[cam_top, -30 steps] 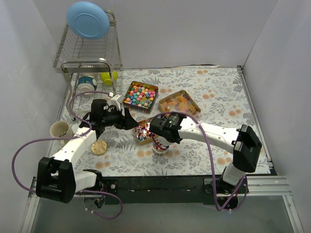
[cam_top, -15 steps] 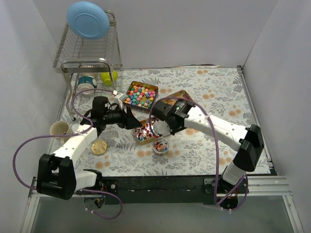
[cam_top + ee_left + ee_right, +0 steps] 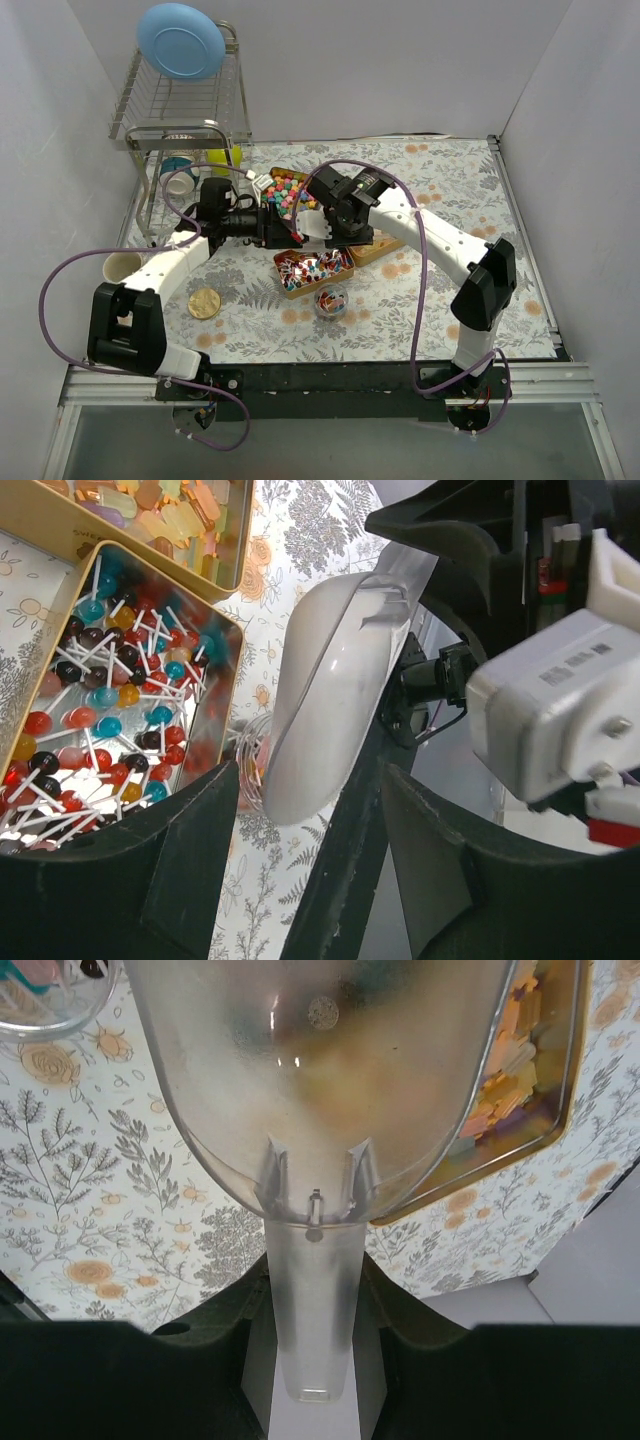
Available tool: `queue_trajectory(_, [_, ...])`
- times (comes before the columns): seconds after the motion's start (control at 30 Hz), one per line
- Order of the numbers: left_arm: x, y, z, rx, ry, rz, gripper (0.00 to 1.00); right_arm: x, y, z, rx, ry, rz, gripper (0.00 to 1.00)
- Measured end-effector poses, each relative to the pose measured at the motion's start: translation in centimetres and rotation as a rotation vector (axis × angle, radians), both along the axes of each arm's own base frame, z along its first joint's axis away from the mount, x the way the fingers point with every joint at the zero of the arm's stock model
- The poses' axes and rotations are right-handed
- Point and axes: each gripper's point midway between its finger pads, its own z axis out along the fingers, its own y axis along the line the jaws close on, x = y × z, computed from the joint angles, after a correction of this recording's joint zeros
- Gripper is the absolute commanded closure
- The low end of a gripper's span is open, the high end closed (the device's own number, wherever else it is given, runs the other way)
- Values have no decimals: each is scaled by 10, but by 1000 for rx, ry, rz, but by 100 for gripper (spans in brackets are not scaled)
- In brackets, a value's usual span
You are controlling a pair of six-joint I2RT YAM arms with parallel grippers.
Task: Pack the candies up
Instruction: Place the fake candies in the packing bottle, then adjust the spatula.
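Three gold tins hold the candies: multicoloured lumps (image 3: 283,188), orange-yellow gummies (image 3: 372,250) (image 3: 520,1070) and red and blue pieces on white sticks (image 3: 313,268) (image 3: 110,690). A small glass jar (image 3: 330,299) with a few candies stands in front of them. My right gripper (image 3: 333,225) (image 3: 312,1360) is shut on the handle of a clear plastic scoop (image 3: 330,1080) (image 3: 330,700), held above the near-left edge of the gummies tin. I cannot tell what the scoop holds. My left gripper (image 3: 280,228) (image 3: 310,810) is open and empty, right next to the scoop.
A round gold lid (image 3: 204,303) lies at the near left, with a beige cup (image 3: 125,266) standing upright further left. A wire dish rack (image 3: 185,110) with a blue plate (image 3: 181,40) stands at the back left. The two arms crowd together over the tins.
My right gripper has carried the scoop from over the glass jar back to the gummies tin. My left gripper has moved right and further back, close to the scoop.
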Motion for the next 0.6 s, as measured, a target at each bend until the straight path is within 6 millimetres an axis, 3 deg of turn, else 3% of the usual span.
queue_trajectory(0.13, [4,-4,-4,-4,34,-14,59,8,15,7,50,-12,4,99])
queue_trajectory(0.17, [5,-5,-4,-6,39,-16,65,9,18,10,64,-16,6,99])
queue_trajectory(0.2, [5,-5,-4,-6,42,-16,77,9,20,12,74,-17,7,99])
queue_trajectory(0.3, [4,-6,-2,-16,52,-25,97,6,21,12,80,-3,10,99])
queue_trajectory(0.43, [2,-6,0,-33,86,-23,100,0,19,6,78,28,2,99])
queue_trajectory(0.53, [-4,-7,-4,-48,126,-33,100,-7,17,-1,99,52,0,75])
queue_trajectory(0.6, [-9,-8,-8,-60,156,-48,100,-14,14,-6,143,76,-10,51])
